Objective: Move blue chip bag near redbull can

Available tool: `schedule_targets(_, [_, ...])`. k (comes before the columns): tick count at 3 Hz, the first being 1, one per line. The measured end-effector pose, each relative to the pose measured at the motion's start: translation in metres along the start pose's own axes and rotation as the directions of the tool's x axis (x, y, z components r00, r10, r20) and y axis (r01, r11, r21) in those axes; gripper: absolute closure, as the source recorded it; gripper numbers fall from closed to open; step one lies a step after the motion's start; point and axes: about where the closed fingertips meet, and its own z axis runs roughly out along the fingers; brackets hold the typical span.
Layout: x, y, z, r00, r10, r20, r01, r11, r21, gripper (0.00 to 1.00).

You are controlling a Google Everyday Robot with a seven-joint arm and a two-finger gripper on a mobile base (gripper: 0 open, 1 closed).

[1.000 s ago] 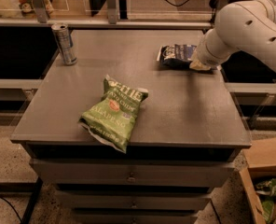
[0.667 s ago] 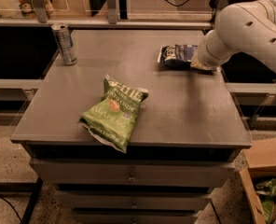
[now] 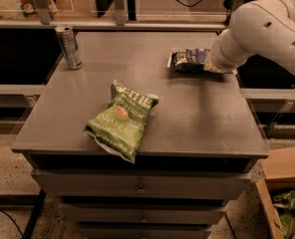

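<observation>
Crosswise, blue chip bag (image 3: 189,59), long axis left-right, hand (image 3: 213,66) at its right end, gripping it.

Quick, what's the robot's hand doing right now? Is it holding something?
Hand: down at the right end of the blue chip bag; it is closed, holding the bag.

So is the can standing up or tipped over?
Upright: the redbull can stands with its top up. The gripper is by the blue chip bag.
</observation>
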Motion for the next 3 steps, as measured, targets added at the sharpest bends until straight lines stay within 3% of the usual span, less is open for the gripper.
schedule_targets(1, [-0.022,-0.005,-0.011,0.998,-0.060,0.002,0.060,0.9980,0.016,1.00])
schedule_targets(3, [-0.083,-0.013,-0.010,0.984,-0.175,0.020,0.175,0.9844,-0.016,1.00])
